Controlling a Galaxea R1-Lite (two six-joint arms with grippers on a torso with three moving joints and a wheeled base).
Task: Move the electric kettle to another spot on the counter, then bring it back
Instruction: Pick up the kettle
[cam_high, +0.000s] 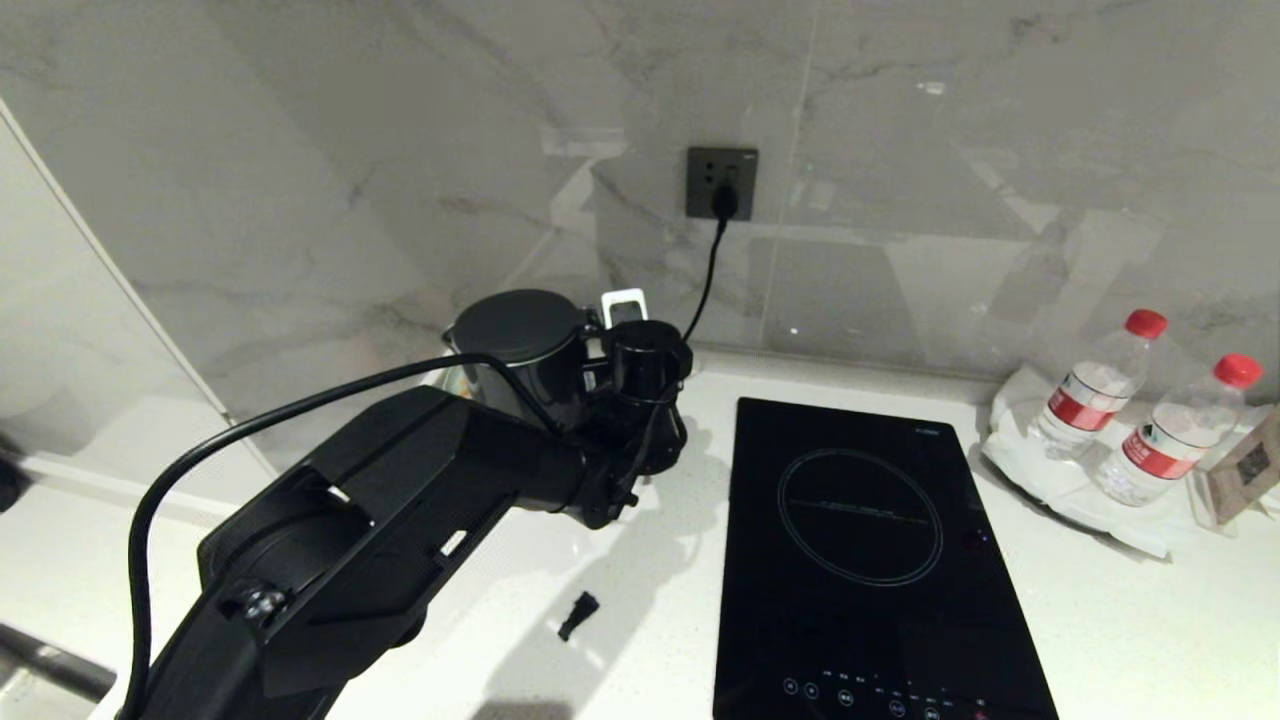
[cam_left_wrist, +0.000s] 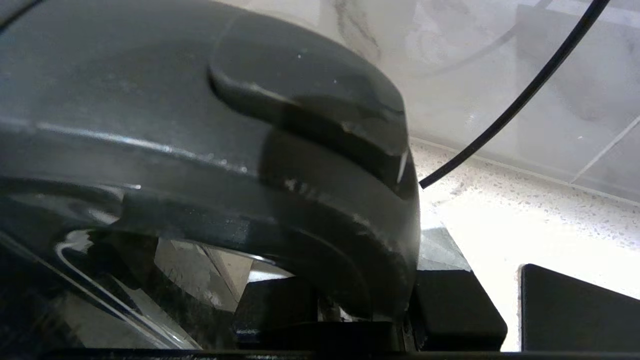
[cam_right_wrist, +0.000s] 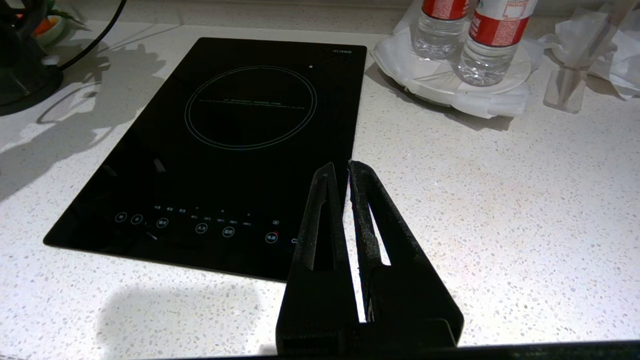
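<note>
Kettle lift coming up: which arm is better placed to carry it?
Left. The left gripper is already at the tall glossy black electric kettle, its loop handle between the fingers. The right gripper hangs shut near the black glass hob, away from it.

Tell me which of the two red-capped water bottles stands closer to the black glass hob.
The clear plastic bottle with the red cap and red label on the left, nearer the black glass hob; its twin stands farther right, beside the small card stand.

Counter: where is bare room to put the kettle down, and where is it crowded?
Bare counter lies right of the hob, in front of the water bottles. Another free patch lies left of the hob, around a small black piece. The back corner is crowded: the electric kettle, the left gripper and the power cord.
</note>
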